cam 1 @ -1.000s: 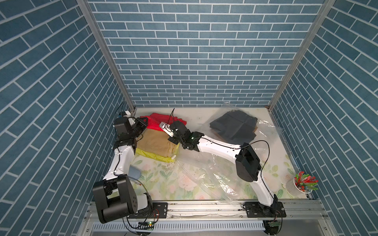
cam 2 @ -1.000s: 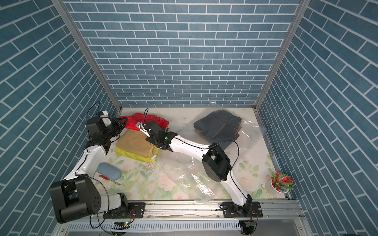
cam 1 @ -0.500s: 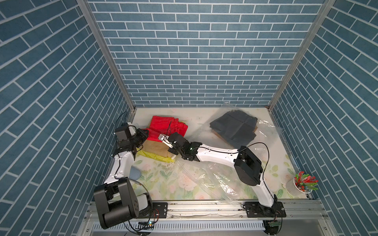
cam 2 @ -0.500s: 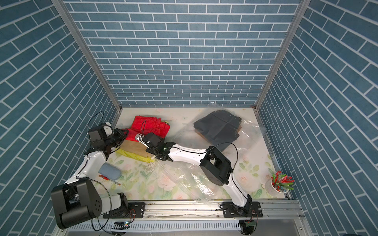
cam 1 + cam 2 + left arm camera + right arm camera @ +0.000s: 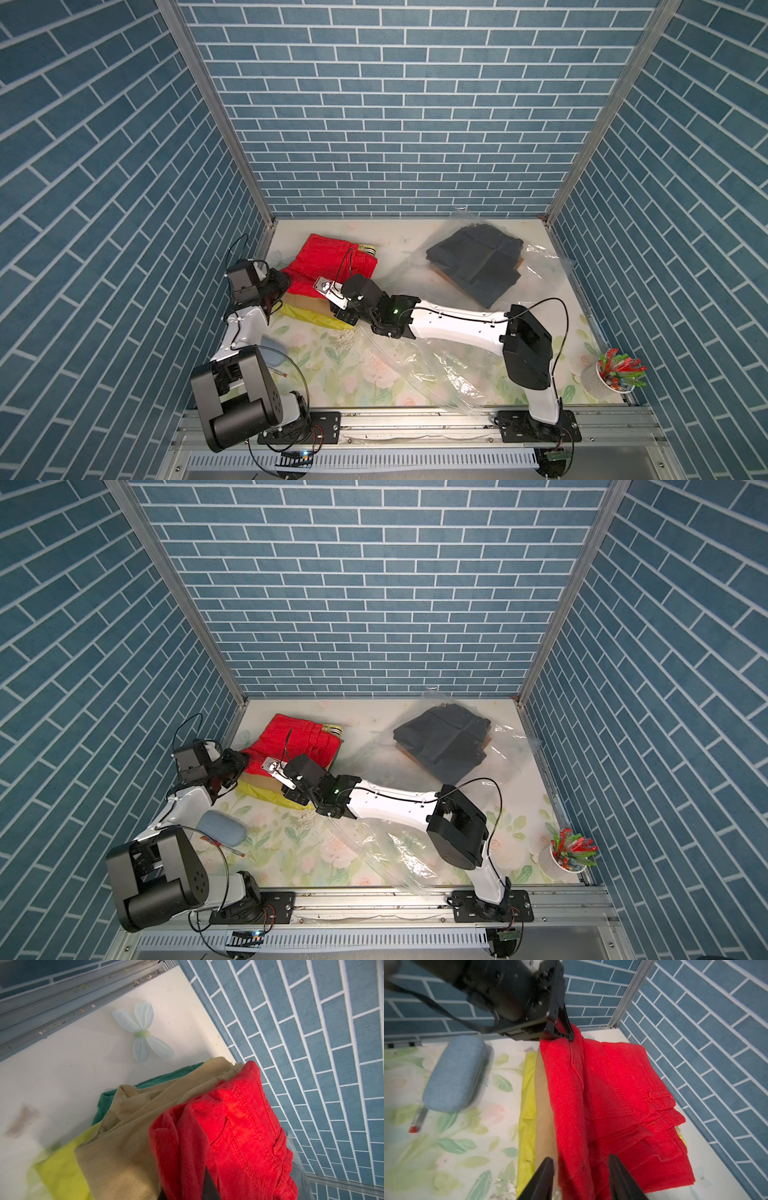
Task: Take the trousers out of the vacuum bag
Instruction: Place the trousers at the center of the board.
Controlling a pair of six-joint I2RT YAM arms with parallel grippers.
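Red trousers point(image 5: 612, 1095) covering stack, left gripper point(image 5: 566, 1030) pinching edge

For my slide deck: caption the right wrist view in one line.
Right pincer, jaws apart, over folded red cloth trousers stacked on beige and yellow pairs; left pincer clamps the red pair's far edge.

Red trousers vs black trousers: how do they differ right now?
The red trousers lie outside the vacuum bag, atop a pile by the left wall; the black trousers lie inside the bag, far right. The left gripper pinches the red pair; nothing touches the black pair. Both are folded.
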